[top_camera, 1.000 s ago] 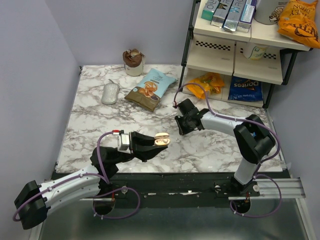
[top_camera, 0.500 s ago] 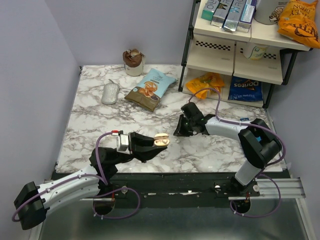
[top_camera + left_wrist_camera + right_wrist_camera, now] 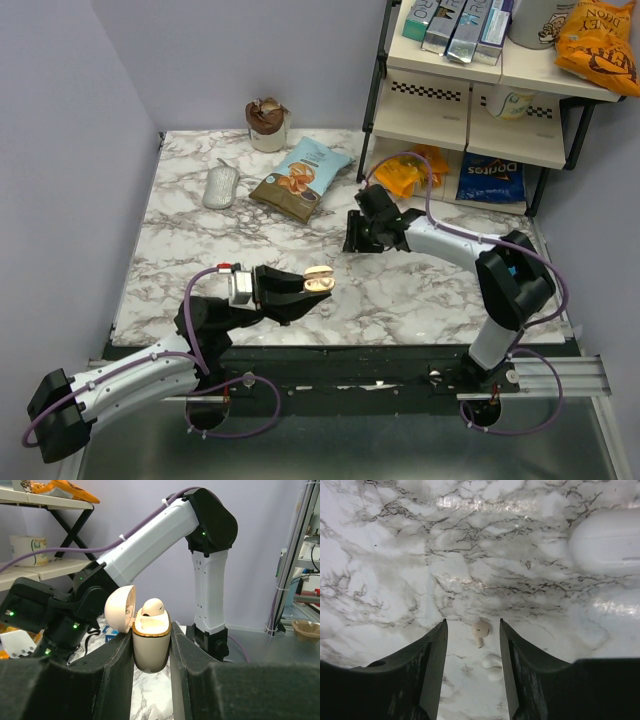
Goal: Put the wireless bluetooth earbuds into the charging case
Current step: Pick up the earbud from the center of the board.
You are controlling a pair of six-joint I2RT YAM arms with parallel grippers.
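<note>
Right wrist view: the loose earbud (image 3: 480, 629) lies on the table (image 3: 395, 555) between the fingers of the right hand (image 3: 472, 623), which is open and empty, stem toward the wrist. The left hand (image 3: 312, 287) clamps the open charging case (image 3: 150, 642), one seated bud (image 3: 151, 608) inside.

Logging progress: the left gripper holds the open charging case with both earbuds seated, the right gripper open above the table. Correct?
Only one earbud sits in the charging case, per the left wrist view; the other earbud lies on the table in the right wrist view. Rest holds.
</note>
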